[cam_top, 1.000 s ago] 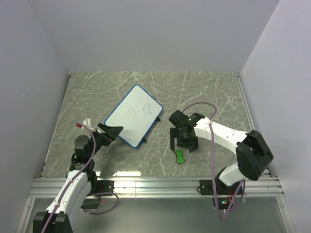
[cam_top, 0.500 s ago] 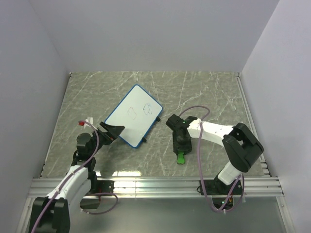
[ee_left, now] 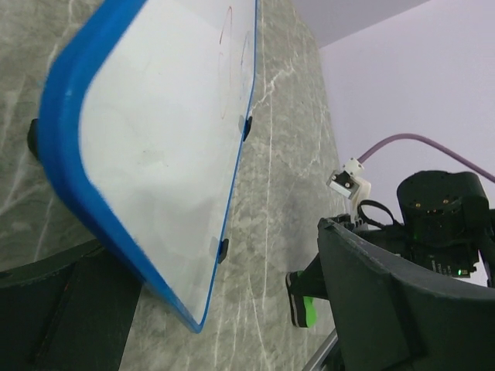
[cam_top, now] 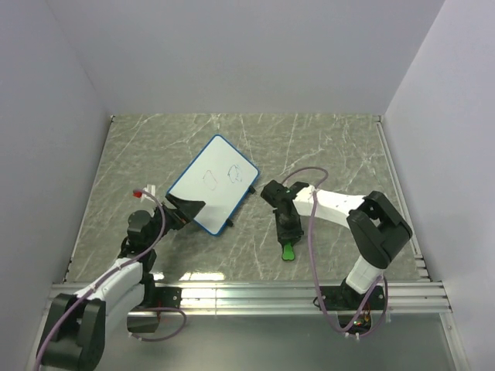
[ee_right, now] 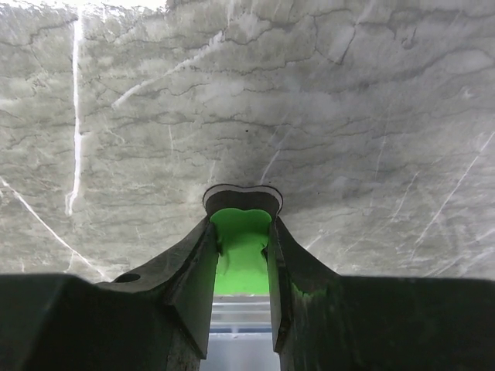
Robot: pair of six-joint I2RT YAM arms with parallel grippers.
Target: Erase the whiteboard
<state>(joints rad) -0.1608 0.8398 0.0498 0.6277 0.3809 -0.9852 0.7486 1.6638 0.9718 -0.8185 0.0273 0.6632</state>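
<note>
Right hand (ee_right: 241, 224) has dropped onto the green eraser (cam_top: 287, 251) and now pinches it, so wiping's probably next. Whiteboard (cam_top: 213, 184) sits left-centre on the table (cam_top: 325, 147), left hand (cam_top: 188, 209) open at its near corner.

Whiteboard (cam_top: 213, 184): white, blue-framed, two faint scribbles; its near corner lies between the left gripper's (cam_top: 188, 210) spread jaws.

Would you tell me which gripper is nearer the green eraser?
Right: the right gripper's jaws clasp the eraser, while the left gripper is away at the whiteboard's near corner.
</note>
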